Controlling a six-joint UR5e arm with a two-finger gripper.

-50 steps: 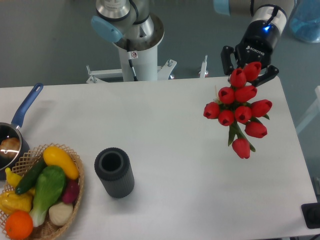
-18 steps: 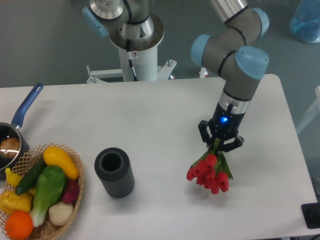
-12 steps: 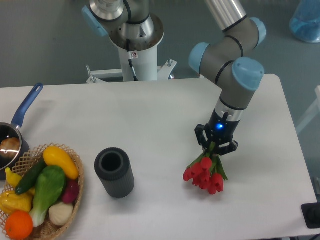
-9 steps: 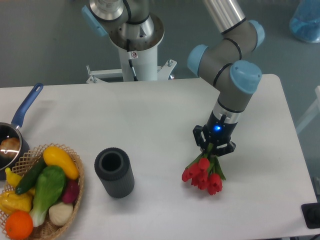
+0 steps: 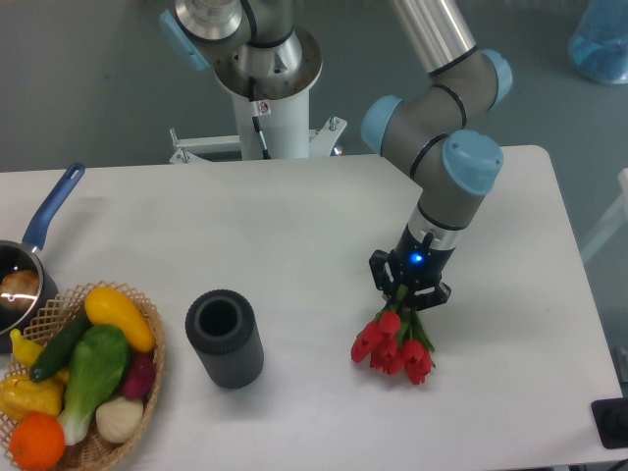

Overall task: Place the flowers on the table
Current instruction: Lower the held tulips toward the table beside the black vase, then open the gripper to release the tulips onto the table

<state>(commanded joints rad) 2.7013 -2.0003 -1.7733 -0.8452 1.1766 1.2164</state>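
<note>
The flowers (image 5: 392,348), a bunch of red tulip buds with green stems, hang low over the white table (image 5: 324,226), right of centre; the buds are at or just above the tabletop. My gripper (image 5: 409,290) points down and is shut on the green stems just above the buds. The stems are mostly hidden between the fingers.
A dark grey cylinder vase (image 5: 225,339) stands upright left of the flowers. A wicker basket (image 5: 147,378) with vegetables and fruit sits at the front left corner. A blue-handled pan (image 5: 29,260) is at the left edge. The robot base (image 5: 270,69) stands behind the table.
My gripper has carried the flowers from high at the back right corner down to the table's right-centre, and in the last second has drifted slightly left and lower.
</note>
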